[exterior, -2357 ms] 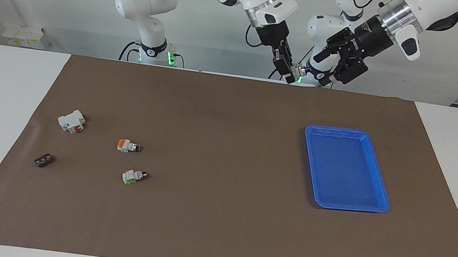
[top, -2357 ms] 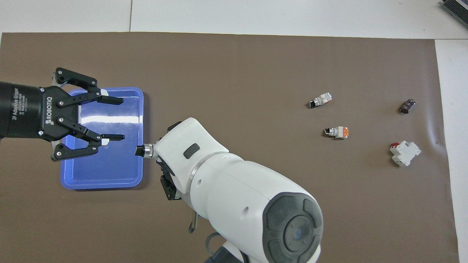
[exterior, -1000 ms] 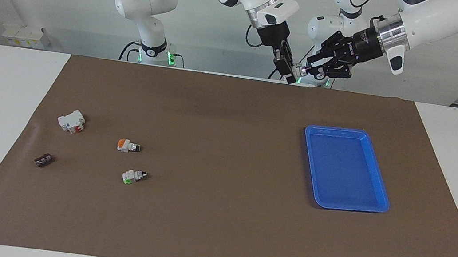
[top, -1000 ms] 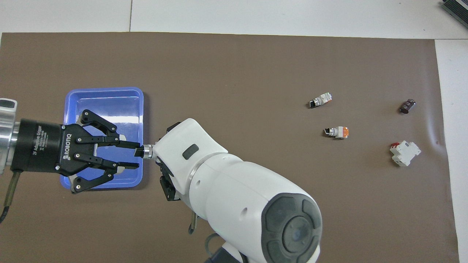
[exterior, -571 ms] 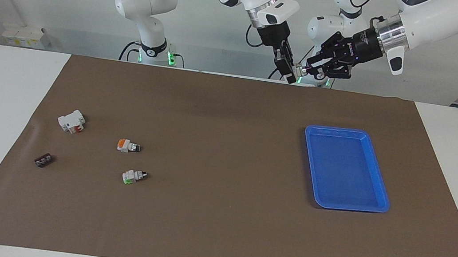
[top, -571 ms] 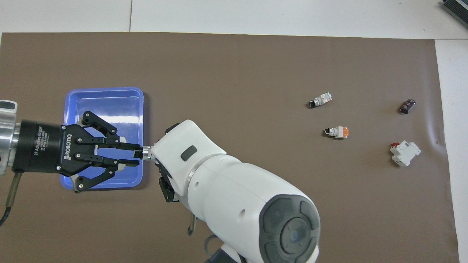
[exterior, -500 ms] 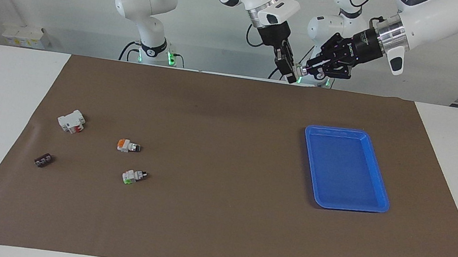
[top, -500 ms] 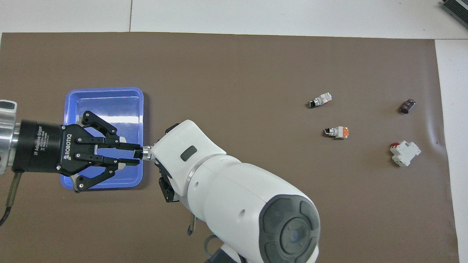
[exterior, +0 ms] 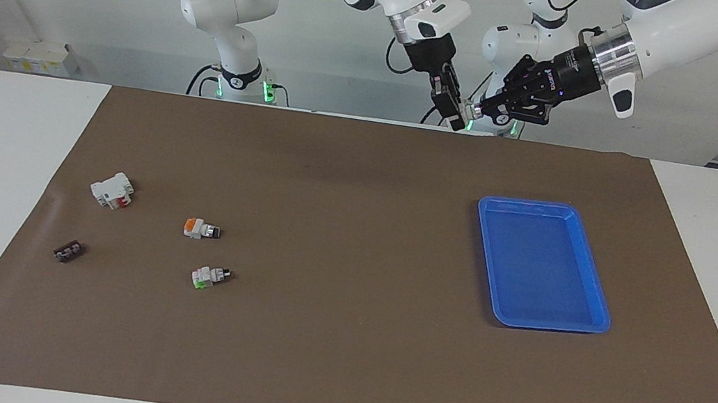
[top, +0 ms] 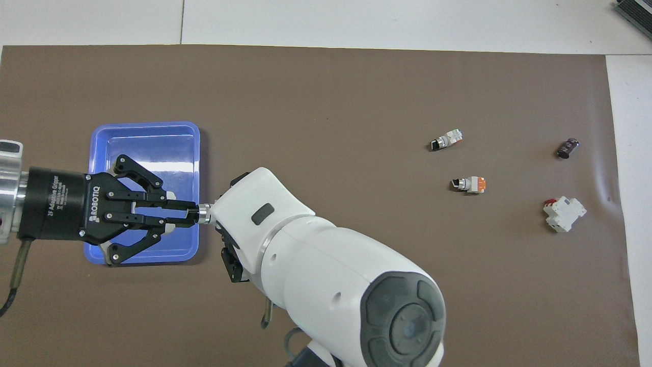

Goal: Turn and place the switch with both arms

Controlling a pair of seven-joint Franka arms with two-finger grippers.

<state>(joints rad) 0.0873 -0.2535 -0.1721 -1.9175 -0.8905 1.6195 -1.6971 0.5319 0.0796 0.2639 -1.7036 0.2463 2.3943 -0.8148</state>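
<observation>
The switch (exterior: 468, 111) hangs in the air above the brown mat. My right gripper (exterior: 453, 113) is shut on its body. In the overhead view only its silver collar and black knob (top: 200, 213) show, sticking out from under the right arm's white wrist. My left gripper (exterior: 482, 112) comes in slanting down from the left arm's end, and its fingertips (top: 183, 205) are shut on the black knob. Seen from overhead, the left gripper (top: 189, 214) covers the part of the blue tray (top: 145, 124) nearest the robots.
The blue tray (exterior: 596, 312) holds nothing. Toward the right arm's end lie a switch with an orange block (exterior: 200, 229), one with a green block (exterior: 209, 276), a white block with a red part (exterior: 112, 189) and a small dark piece (exterior: 68, 251).
My left gripper swung in from over the tray to the held switch, and its fingers closed on the black knob. The right arm stayed almost still.
</observation>
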